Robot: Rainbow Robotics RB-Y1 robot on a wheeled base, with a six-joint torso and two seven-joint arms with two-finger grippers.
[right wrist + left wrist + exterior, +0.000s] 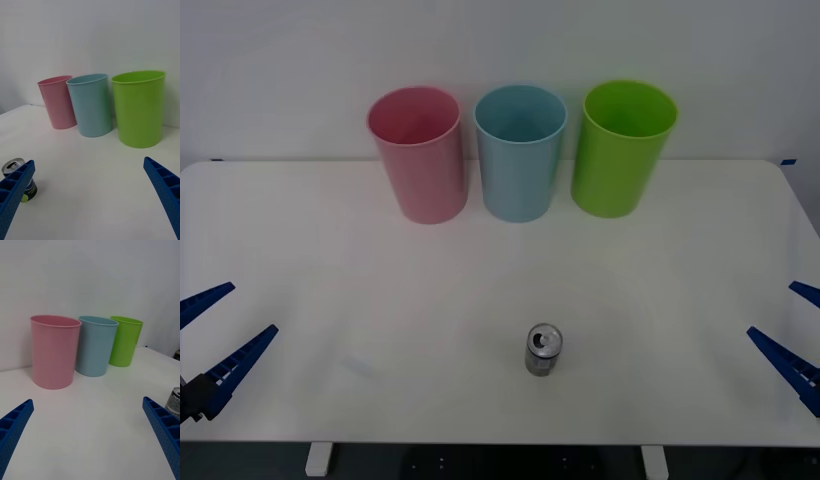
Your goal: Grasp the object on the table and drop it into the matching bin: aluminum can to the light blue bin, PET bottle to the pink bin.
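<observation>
A small aluminum can (543, 349) with dark sides and a silver pull-tab top stands upright near the front edge of the white table (330, 250). It also appears in the right wrist view (17, 176) and the left wrist view (174, 400). At the back stand the pink bin (419, 153) and, right of it, the light blue bin (520, 151). My left gripper (212, 335) hangs open at the front left edge, far from the can. My right gripper (792, 330) is open at the front right edge, also well away from it.
A lime green bin (621, 147) stands right of the light blue one, all three close together against the white wall. Wide bare tabletop lies between the bins and the can. The table's front edge runs just below the can.
</observation>
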